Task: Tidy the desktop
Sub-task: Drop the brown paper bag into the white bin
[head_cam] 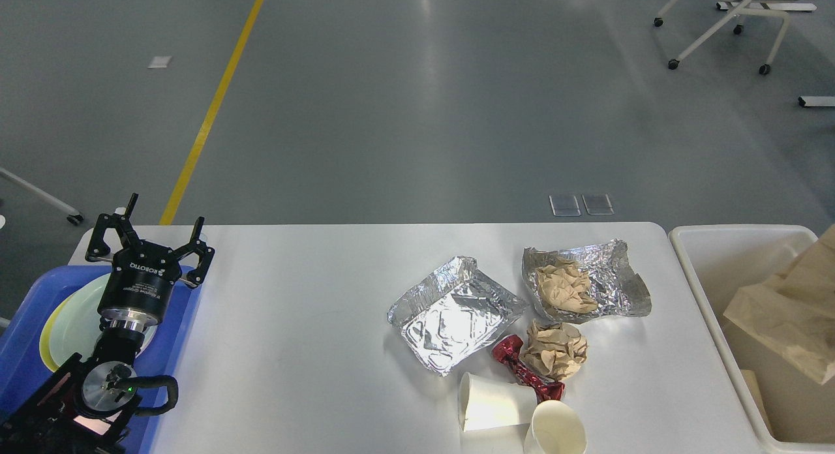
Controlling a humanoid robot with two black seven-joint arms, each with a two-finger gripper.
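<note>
- Left gripper (149,235) hovering over blue tray (189,323), fingers spread, holding nothing; right gripper out of view.
- Desktop (300,349) filling the foreground, still carrying foil trays (450,314), crumpled paper (554,349), paper cups (489,402), red wrapper (522,369).
- Bin (691,271) at the right edge holding brown paper; most tidying apparently remaining.

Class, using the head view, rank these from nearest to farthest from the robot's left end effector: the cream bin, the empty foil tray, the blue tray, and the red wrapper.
Measured from the left end effector:
1. Blue tray, directly beneath it at the desktop's left edge.
2. Empty foil tray, middle of the desktop.
3. Red wrapper, right of the foil tray, toward the near edge.
4. Cream bin, beyond the desktop's right edge.
</note>
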